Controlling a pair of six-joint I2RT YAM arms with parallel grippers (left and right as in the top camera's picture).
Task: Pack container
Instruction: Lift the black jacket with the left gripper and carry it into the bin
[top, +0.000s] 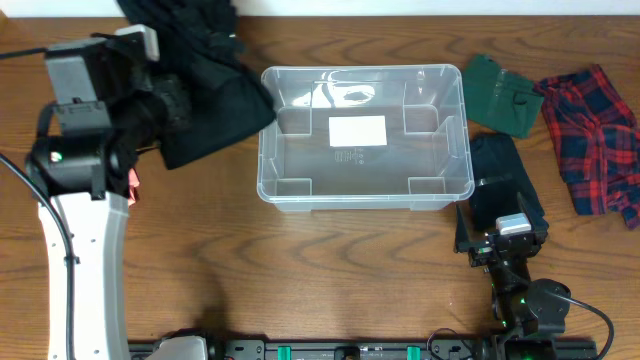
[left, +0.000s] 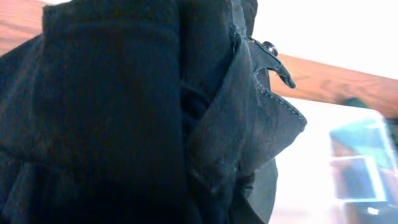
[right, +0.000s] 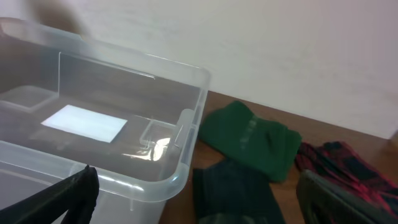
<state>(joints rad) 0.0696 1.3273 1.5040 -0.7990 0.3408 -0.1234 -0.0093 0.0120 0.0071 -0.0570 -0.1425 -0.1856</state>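
Item 1, the container (top: 365, 190): it is standing upright and empty at the centre of the table (top: 300, 280), open side up, with its white label (top: 357, 130) showing through the bottom. No garment is lying in it, so packing is judged to be at an early stage.

Item 2, the left end effector (top: 172, 102): it is moving high above the table, left of the container, with a black garment (top: 215, 85) bunched around it. In the left wrist view the cloth (left: 124, 118) is filling the lens and covering the fingers, so I cannot tell how far they are closed. The garment is overlapping the container's upper left corner, presumably for loading.

Item 3, the right end effector (right: 198, 183): its fingers are standing wide apart with nothing between them. It is waiting low at the container's near right corner, over a dark folded garment (top: 505, 175), probably the next item.

Item 4: a green garment (top: 503, 95) and a red plaid shirt (top: 595, 135) are lying to the right, awaiting packing.
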